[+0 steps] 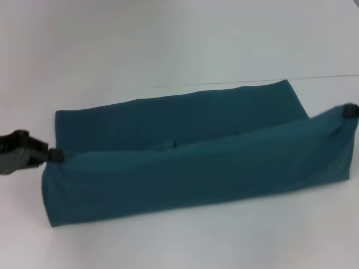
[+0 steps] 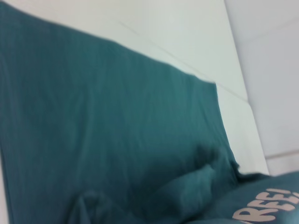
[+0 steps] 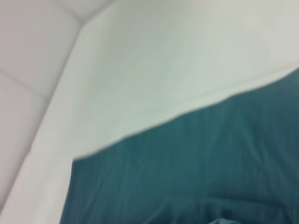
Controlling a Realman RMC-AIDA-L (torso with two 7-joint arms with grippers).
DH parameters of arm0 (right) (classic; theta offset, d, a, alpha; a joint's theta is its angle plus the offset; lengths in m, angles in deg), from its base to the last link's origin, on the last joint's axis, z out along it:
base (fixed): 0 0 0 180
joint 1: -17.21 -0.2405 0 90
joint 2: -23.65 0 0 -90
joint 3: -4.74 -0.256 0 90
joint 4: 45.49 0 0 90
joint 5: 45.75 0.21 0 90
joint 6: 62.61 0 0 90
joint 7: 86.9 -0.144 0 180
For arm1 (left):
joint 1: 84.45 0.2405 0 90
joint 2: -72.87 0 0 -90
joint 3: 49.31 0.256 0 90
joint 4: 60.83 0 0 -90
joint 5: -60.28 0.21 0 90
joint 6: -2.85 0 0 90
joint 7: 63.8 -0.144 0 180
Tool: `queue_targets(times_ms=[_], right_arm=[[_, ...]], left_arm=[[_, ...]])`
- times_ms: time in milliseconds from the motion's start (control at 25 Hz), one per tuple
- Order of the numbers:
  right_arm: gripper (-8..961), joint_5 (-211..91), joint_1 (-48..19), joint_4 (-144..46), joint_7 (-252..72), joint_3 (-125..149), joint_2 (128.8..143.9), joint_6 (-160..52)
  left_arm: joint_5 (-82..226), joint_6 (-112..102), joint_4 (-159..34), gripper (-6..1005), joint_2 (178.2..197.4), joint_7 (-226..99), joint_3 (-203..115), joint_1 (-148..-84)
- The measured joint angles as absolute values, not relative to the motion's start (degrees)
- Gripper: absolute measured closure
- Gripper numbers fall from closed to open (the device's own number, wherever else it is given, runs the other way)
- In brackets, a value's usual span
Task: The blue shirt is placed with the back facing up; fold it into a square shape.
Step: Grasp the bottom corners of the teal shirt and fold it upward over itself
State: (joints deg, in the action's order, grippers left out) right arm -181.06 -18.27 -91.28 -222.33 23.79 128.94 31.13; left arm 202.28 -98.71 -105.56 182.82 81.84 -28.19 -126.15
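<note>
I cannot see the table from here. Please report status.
Left gripper and right gripper each shut on a raised edge of the dark teal-blue cotton shirt, mid-fold. White table: nothing in the way.

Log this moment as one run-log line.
fold in progress | left claw and right claw hold blue shirt near edge lifted | far half flat on table

In the lower right corner of the left wrist view, pale lettering reading "REE!" (image 2: 267,205), cut off by the frame edge, stands on the blue shirt (image 2: 107,130); no other text, label or number can be read in the head or right wrist views.
</note>
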Motion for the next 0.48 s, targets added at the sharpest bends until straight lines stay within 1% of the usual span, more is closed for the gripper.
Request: queue_targets(times_ms=[160, 400, 480], right_arm=[[819, -178.45, -18.55, -88.82, -222.32, 24.04, 130.10, 25.46], [812, -178.06, -19.73, -87.12, -222.05, 26.40, 132.83, 15.29], [810, -177.85, -20.30, -87.11, -222.21, 27.31, 133.53, 12.70]], left_arm=[[202.18, -91.99, -102.82, 939, 183.16, 82.20, -27.63, -127.65], [201.43, -84.29, -100.86, 933, 184.71, 81.41, -26.62, -129.21], [200.31, -82.96, -101.11, 931, 185.21, 80.96, -26.47, -129.46]])
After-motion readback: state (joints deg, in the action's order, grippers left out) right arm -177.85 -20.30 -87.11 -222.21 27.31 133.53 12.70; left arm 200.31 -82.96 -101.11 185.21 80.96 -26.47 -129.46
